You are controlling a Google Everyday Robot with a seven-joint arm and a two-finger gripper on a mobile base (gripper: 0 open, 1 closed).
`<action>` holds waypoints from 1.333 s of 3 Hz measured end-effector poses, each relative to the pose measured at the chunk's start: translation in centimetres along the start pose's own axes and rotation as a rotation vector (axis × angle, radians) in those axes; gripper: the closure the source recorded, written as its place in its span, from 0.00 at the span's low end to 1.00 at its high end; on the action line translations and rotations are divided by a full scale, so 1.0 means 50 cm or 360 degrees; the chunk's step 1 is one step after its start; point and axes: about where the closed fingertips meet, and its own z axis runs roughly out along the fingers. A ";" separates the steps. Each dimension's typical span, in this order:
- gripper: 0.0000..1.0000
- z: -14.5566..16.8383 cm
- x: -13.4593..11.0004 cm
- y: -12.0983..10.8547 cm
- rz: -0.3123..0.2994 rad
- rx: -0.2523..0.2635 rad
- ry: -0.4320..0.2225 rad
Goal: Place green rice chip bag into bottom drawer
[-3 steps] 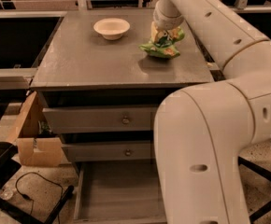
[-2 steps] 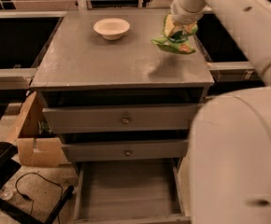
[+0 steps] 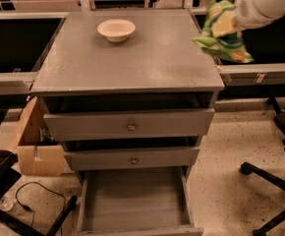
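Single camera, looking from high up in front of the cabinet, facing the drawer fronts and pitched steeply down. Fairly close: the bench (image 3: 132,63) top fills the upper middle of the frame, and the open bottom drawer (image 3: 132,200) is cut by the lower edge. The hand (image 3: 231,22) comes in at top right, past the bench's right edge, gripping the green chip bag (image 3: 225,44).

We see a speckled pale floor (image 3: 231,181), a cardboard box (image 3: 34,151) and black cable (image 3: 34,195) left of the grey counter (image 3: 147,63), and black chair legs (image 3: 272,178) at right. There are perhaps dark bins (image 3: 14,43) alongside. The tool (image 3: 233,18), clasping the green rice chip bag (image 3: 226,45), hangs off the counter's right edge.
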 end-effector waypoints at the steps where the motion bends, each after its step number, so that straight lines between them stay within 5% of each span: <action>1: 1.00 -0.084 0.111 -0.052 -0.0035 0.0056 -0.0088; 3: 1.00 -0.142 0.384 -0.148 0.0010 0.0086 -0.0140; 4: 1.00 -0.150 0.455 -0.172 0.0048 0.0022 -0.0225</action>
